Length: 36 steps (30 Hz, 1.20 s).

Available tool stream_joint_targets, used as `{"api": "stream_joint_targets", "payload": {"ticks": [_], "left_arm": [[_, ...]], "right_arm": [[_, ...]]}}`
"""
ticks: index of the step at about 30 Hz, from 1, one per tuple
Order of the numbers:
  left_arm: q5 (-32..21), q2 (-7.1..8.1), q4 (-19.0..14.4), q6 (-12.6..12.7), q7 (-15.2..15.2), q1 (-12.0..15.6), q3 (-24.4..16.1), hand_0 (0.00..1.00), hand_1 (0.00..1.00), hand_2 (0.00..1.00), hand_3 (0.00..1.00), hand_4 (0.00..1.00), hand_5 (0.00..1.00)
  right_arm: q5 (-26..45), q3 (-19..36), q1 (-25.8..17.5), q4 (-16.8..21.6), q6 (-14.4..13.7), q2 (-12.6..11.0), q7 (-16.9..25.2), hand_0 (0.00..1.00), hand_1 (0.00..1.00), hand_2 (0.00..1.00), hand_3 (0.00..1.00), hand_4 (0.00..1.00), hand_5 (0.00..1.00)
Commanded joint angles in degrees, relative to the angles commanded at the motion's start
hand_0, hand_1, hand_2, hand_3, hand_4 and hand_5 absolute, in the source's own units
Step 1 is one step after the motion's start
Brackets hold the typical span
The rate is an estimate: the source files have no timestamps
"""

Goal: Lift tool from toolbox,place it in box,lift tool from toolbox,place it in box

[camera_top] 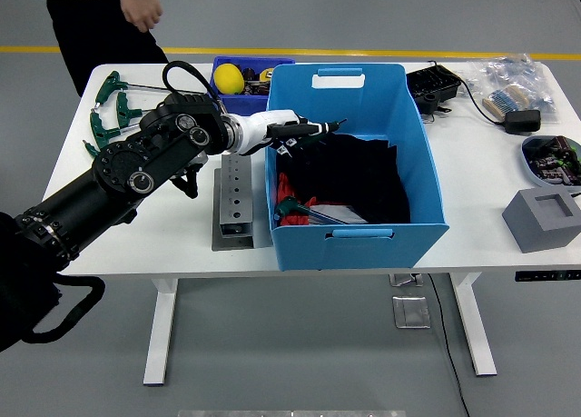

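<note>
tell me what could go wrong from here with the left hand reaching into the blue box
1. The left hand hangs just inside the blue box, right at its left wall; pulling back low could catch the rim and drag the box.
2. Black cloth bunched below the hand might snag a finger.
3. The grey drilled block lies under the forearm, so a low retreat could knock it.
</note>
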Motion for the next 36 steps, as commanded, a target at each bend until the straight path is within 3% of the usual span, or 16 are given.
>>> {"api": "stream_joint_targets", "payload": {"ticks": [5,10,11,14,16,17,21,22,23,28,29,33,36], "left_arm": [[11.17,0.00,-1.75,0.65,-1.65,-1.20,1.37,0.534,0.695,0.825,0.866,0.855,0.998],[23.46,0.00,-4.49,3.26,-2.93,-1.02,1.30,0.534,0.695,0.825,0.866,0.855,0.998],[25.70,0.00,-5.29,4.01,-3.22,-0.90,1.42,0.636,0.768,0.937,0.885,0.859,0.998],[33.15,0.00,-7.89,7.76,-5.16,-0.40,1.51,0.636,0.768,0.937,0.885,0.859,0.998],[37.99,0.00,-9.86,11.84,-7.02,0.09,1.47,0.636,0.768,0.937,0.885,0.859,0.998],[40.59,0.00,-10.80,14.06,-7.89,0.38,1.37,0.727,0.831,0.980,0.889,0.853,0.998],[50.06,0.00,-14.73,22.38,-12.80,2.02,-0.02,0.727,0.831,0.980,0.889,0.853,0.998],[50.68,0.00,-15.78,23.32,-14.37,2.69,-0.75,0.727,0.831,0.980,0.889,0.853,0.998],[50.24,0.00,-16.62,23.40,-15.44,3.27,-1.30,0.885,0.942,0.998,0.921,0.843,0.977],[47.85,0.00,-23.13,24.16,-19.93,7.74,-4.04,0.885,0.942,0.998,0.921,0.843,0.977],[48.13,0.00,-25.13,24.62,-20.63,9.13,-4.88,0.932,0.984,0.998,0.932,0.840,0.896],[49.50,0.17,-29.33,24.36,-20.36,12.84,-7.81,0.932,0.984,0.998,0.932,0.840,0.896],[51.12,1.55,-31.59,23.80,-19.63,15.30,-10.46,0.951,0.998,0.998,0.954,0.843,0.946]], "right_arm": [[-0.08,-0.09,0.00,0.00,0.07,-0.06,-0.06,0.664,0.647,0.713,0.564,0.828,0.661],[-0.62,0.33,-0.10,0.00,0.07,-0.15,-0.05,0.664,0.647,0.713,0.564,0.828,0.661],[-0.69,0.46,-0.14,0.00,0.05,-0.16,-0.04,0.662,0.644,0.713,0.563,0.829,0.661],[-0.71,0.62,-0.26,0.00,-0.02,-0.13,-0.02,0.662,0.644,0.713,0.563,0.829,0.661],[-0.65,0.79,-0.38,0.00,-0.10,-0.04,-0.02,0.662,0.644,0.713,0.563,0.829,0.661],[-0.62,0.88,-0.45,0.00,-0.11,0.00,-0.03,0.661,0.644,0.713,0.562,0.828,0.661],[-0.62,1.34,-0.83,0.00,-0.14,0.18,-0.06,0.661,0.644,0.713,0.562,0.828,0.661],[-0.83,1.69,-0.93,0.00,-0.14,0.24,-0.09,0.661,0.644,0.713,0.562,0.828,0.661],[-0.94,1.89,-1.00,0.00,-0.13,0.28,-0.11,0.661,0.644,0.714,0.563,0.828,0.661],[-1.62,2.86,-1.31,0.00,-0.07,0.50,-0.23,0.661,0.644,0.714,0.563,0.828,0.661],[-2.05,3.43,-1.37,0.00,-0.07,0.59,-0.34,0.663,0.645,0.713,0.563,0.827,0.662],[-2.63,4.54,-1.54,0.00,-0.07,0.84,-0.60,0.663,0.645,0.713,0.563,0.827,0.662],[-2.73,4.90,-1.68,0.00,-0.04,0.95,-0.66,0.665,0.648,0.716,0.562,0.825,0.660]]}}
